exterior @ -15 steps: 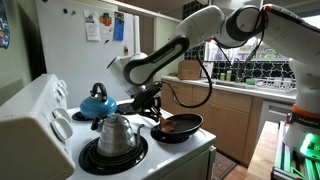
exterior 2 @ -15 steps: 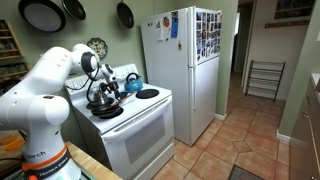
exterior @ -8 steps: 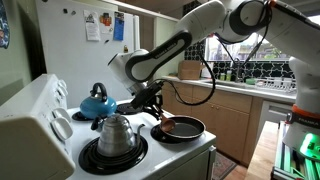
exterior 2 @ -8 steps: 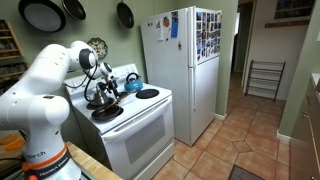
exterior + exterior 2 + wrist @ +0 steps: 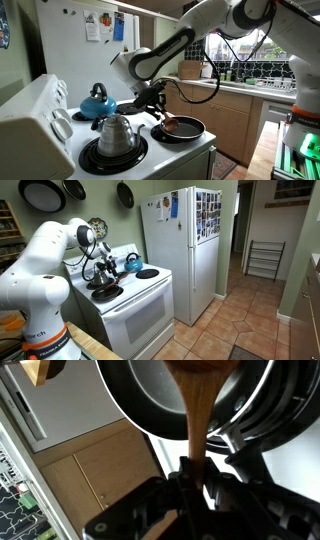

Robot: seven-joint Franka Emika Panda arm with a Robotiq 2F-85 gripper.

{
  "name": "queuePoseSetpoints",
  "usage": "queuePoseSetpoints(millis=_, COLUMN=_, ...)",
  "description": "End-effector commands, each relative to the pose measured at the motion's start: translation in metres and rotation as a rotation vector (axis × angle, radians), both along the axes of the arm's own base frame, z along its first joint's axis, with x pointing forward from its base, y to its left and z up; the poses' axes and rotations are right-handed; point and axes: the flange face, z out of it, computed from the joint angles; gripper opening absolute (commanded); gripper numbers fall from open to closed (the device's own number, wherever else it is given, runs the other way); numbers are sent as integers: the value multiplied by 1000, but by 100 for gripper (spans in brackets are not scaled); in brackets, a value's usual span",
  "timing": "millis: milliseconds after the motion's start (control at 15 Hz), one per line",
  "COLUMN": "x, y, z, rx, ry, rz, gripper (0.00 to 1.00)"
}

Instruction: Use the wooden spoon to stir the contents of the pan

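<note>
One bent arm (image 5: 172, 48), spoon (image 5: 200, 420) in claw (image 5: 157, 110)

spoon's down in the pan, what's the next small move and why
Probably lay the wooden spoon down in the pan and let go. The gripper is shut on the handle and the spoon's tip sits inside the pan, so setting it down there and releasing it seems called for.

A white stove (image 5: 188, 160) carries three things in an exterior view: a steel kettle (image 5: 116, 130) on the near left burner, a blue kettle (image 5: 97, 101) farther back, and a black pan (image 5: 196, 132) at right.
</note>
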Motion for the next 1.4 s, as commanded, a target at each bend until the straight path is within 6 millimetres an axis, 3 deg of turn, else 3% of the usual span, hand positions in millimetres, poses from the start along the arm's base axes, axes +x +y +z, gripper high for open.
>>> queuePoseSetpoints(millis=0, x=-17, y=-6, z=1, rx=12, ry=32, rz=-22, gripper=4)
queuePoseSetpoints(millis=933, x=-52, y=-23, z=-12, rx=25, ry=89, rz=-44, gripper=4)
queuePoseSetpoints(millis=1000, x=-52, y=-24, z=-12, rx=24, ry=88, rz=-39, gripper=38)
queuePoseSetpoints(millis=1333, x=-55, y=-24, z=-7, rx=14, ry=81, rz=-25, gripper=72)
